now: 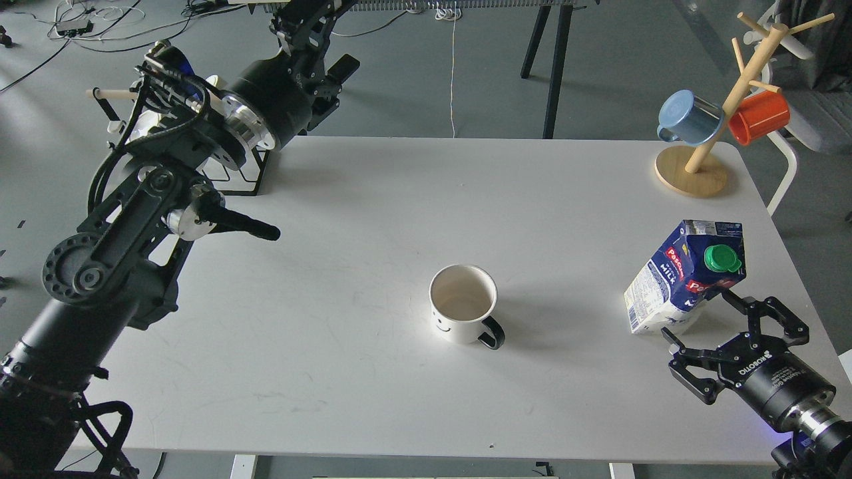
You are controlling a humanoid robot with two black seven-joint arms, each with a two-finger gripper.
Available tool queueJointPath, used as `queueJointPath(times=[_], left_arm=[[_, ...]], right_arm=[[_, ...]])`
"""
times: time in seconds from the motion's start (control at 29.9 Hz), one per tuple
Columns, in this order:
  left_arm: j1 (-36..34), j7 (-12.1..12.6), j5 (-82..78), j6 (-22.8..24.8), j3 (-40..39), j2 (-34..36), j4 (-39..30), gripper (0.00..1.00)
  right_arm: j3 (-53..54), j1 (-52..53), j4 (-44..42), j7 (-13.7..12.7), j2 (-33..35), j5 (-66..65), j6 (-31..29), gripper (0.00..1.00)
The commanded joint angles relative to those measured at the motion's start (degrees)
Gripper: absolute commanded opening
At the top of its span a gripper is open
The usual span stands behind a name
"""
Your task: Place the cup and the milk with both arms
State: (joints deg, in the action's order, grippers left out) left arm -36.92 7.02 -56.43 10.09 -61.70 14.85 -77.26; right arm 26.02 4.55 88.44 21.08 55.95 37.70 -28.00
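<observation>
The cup (462, 304), a white mug with a black handle, a small smiley face and a beige inside, stands upright near the middle of the white table (346, 219), handle towards the front right. The milk (685, 276), a blue and white carton with a green cap, stands at the right side of the table and looks tilted. My right gripper (696, 314) is open just in front of the carton's base, its fingers spread on either side of the lower corner. My left gripper (299, 26) is high at the back left, off the table, dark and seen from the side.
A wooden mug tree (692, 169) with a blue mug (689, 118) and an orange mug (759, 116) stands at the back right corner. A black wire rack (243, 174) sits at the back left corner, behind my left arm. Cables lie on the floor beyond.
</observation>
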Motion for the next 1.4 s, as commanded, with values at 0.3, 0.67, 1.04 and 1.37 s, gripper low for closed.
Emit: queueJointPath(times=[0.3, 0.67, 1.04, 1.37], left_arm=[[0.09, 0.01, -0.09, 0.01, 0.09, 0.0, 0.1, 1.0], [0.09, 0.01, -0.09, 0.01, 0.09, 0.09, 0.01, 1.0], [0.18, 0.01, -0.09, 0.01, 0.09, 0.27, 0.1, 1.0], [0.27, 0.01, -0.17, 0.01, 0.09, 0.26, 0.1, 1.0]], right_arm=[[1.57, -0.07, -1.6, 3.35, -5.5, 0.27, 0.0, 0.99], [2.01, 0.19, -1.6, 5.38, -6.47, 0.44, 0.0, 0.99], [2.37, 0.37, -2.39, 5.91, -7.35, 0.44, 0.0, 0.99], [2.28, 0.46, -4.94, 6.92, -8.58, 0.53, 0.0, 0.99]])
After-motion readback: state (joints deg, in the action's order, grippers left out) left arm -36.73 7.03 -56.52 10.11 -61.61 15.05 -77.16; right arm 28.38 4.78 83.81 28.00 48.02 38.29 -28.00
